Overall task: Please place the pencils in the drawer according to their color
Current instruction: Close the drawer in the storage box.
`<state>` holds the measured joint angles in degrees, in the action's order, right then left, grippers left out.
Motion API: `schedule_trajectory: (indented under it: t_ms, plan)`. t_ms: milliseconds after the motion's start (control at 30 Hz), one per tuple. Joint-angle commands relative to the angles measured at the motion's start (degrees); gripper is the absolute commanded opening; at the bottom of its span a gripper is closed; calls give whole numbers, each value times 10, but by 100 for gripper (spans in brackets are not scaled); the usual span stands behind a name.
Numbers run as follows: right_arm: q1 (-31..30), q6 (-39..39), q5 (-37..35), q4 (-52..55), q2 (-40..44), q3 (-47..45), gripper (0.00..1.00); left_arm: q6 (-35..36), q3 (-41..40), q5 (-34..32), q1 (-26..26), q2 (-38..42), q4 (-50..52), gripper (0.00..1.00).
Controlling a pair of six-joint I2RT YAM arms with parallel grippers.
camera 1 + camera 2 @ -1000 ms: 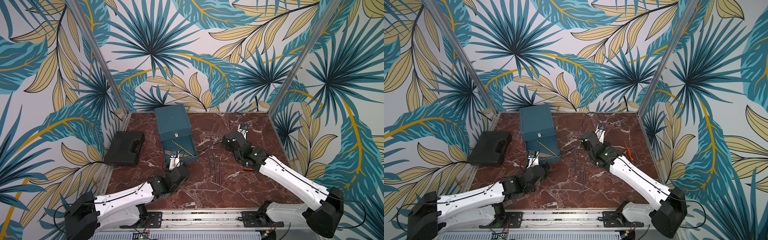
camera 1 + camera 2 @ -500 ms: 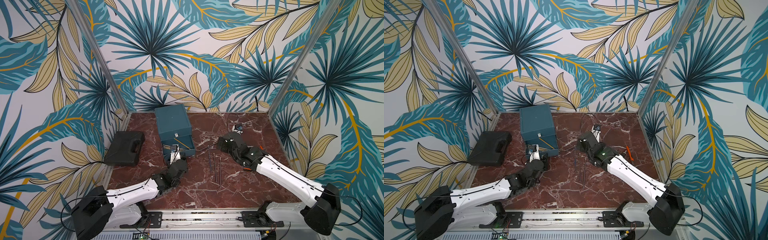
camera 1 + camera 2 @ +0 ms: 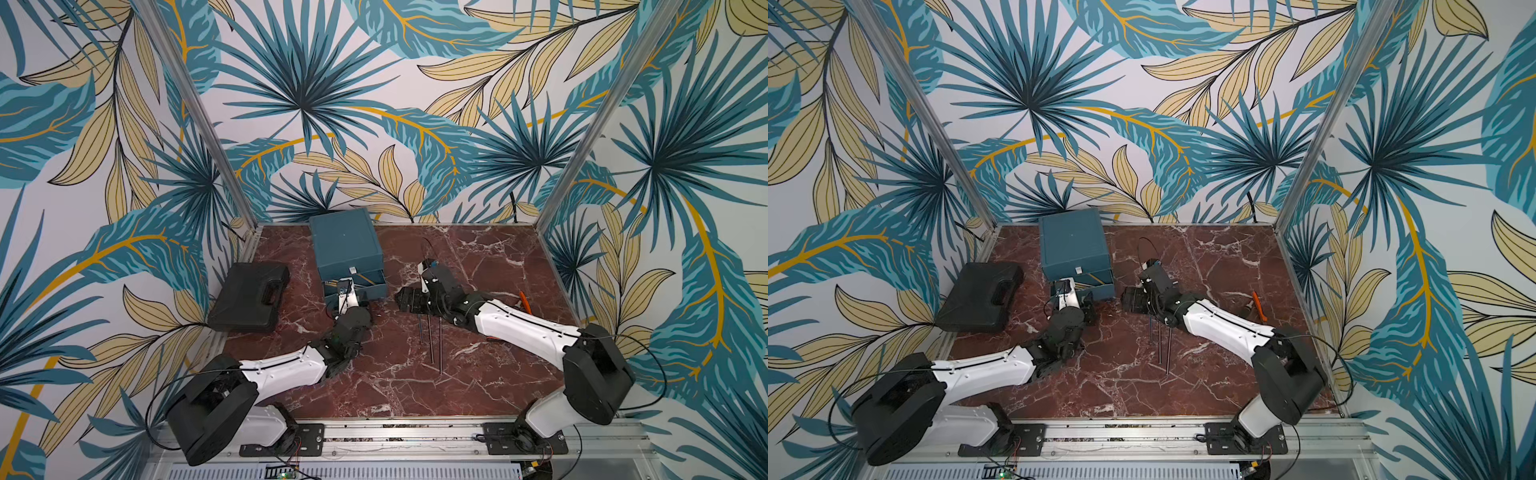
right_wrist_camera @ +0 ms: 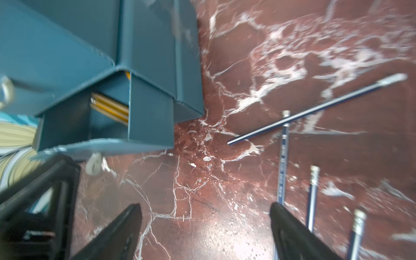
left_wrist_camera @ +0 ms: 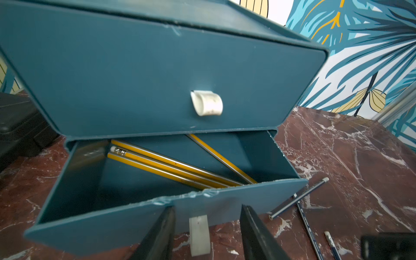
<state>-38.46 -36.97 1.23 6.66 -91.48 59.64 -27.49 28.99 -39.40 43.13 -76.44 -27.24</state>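
Left wrist | yellow pencils (image 5: 171,165) partly hidden under upper drawer (image 5: 135,78)

Found on the red-brown marble tabletop (image 3: 395,386) — teal drawer cabinet (image 3: 345,241) toward the back, one drawer out, black case (image 3: 249,299) near the left edge, dark blue pencils (image 4: 283,157) loose mid-table, two crossed, orange-handled tool (image 3: 1258,305) near the right edge.
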Motion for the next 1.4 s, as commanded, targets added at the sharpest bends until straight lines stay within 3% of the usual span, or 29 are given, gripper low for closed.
schedule_trajectory:
  t_ms: [0,233,433,667,1000,1267,1367]
  plan:
    - [-1,2,62,-58,-33,15,78,14,-9,13,-8,2,-43,51]
    - [-7,-38,123,-151,-105,42,54,23,-13,19,-19,10,-51,50]
    - [-8,-90,127,-245,-139,44,43,20,-21,43,-20,30,-37,51]
    - [-9,-142,121,-309,-179,64,31,-22,-40,65,-19,100,27,61]
    - [-10,-228,107,-405,-228,78,29,-100,-87,41,-21,232,128,76]
    - [-16,-294,70,-472,-255,68,31,-140,-115,20,-30,279,162,98]
    - [-22,-303,61,-475,-259,64,31,-152,-118,16,-34,287,172,100]
